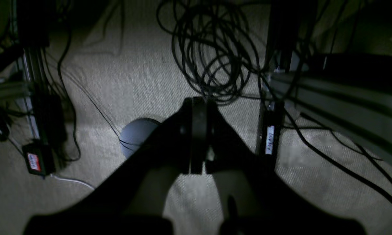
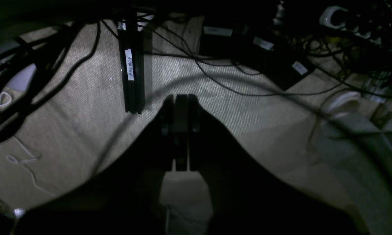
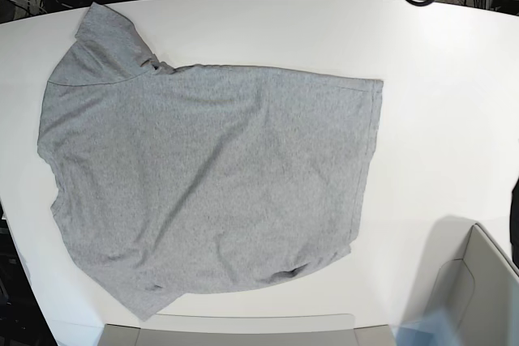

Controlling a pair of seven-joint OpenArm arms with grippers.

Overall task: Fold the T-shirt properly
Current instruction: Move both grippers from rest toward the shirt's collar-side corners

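T-shirt (image 3: 211, 184), heather-grey and plain side up, lies spread flat across the left and middle of the white desk (image 3: 438, 79) in the base view, with one sleeve near the far left corner and no fold yet made, so the whole folding sequence appears to remain. Only the gripper tips show at the far edge of the base view; the left gripper (image 1: 199, 137) and right gripper (image 2: 181, 133) hang over carpet and cables away from the garment, each with its jaws pressed together and holding nothing.
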